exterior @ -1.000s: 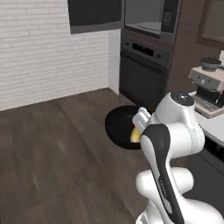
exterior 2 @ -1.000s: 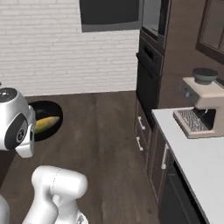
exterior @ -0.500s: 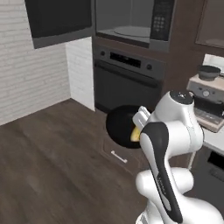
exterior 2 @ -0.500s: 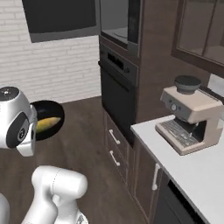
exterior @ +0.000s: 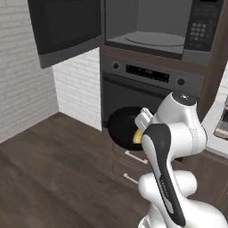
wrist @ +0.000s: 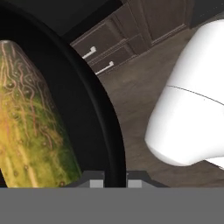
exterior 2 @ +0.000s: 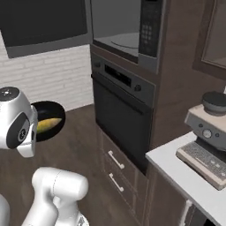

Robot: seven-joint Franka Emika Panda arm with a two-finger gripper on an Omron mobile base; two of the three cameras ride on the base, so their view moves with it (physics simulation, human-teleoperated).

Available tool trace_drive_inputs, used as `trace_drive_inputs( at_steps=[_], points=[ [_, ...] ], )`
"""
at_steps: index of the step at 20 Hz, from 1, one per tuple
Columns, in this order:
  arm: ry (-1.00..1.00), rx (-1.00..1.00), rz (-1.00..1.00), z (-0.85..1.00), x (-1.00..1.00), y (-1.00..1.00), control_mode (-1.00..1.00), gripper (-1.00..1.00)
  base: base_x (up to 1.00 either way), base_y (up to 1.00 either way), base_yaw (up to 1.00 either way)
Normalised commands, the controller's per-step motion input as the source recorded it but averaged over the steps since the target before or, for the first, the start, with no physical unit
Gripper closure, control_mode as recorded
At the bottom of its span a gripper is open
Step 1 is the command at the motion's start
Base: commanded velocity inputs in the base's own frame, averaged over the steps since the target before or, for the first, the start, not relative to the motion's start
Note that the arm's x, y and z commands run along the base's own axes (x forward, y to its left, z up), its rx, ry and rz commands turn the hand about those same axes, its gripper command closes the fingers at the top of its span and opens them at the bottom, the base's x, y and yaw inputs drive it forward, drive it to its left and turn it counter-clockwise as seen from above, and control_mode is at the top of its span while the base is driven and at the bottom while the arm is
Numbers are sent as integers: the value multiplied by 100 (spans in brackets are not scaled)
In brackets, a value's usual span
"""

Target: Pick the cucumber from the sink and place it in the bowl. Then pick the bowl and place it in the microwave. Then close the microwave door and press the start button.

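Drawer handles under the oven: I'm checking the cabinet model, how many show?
2: one silver bar handle on the upper dark wood drawer, another on the drawer below it, both beneath the black built-in oven. More may be hidden.

Legible text, labels, brands, numbers, signs: none are showing.

Microwave, keypad panel: rows of small pale buttons are appearing in the left base view and again on the same panel in the right base view, all too small and blurred to read.

Oven, display strip: a row of faint pale marks is running along it, unreadable.

Coffee machine: a round dial is sitting on its front, no lettering showing.

Cucumber: only skin pattern is showing.
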Motion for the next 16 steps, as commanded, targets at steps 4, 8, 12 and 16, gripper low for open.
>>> trace_drive_inputs(
  at_steps=[4,8,12,16],
  points=[
    [0,0,0,0,0,0,100,100,86,33,-42],
    [0,0,0,0,0,0,100,100,70,19,-48],
    [0,0,0,0,0,0,100,100,57,9,-50],
    [0,0,0,0,0,0,100,100,48,24,-48]
  ],
)
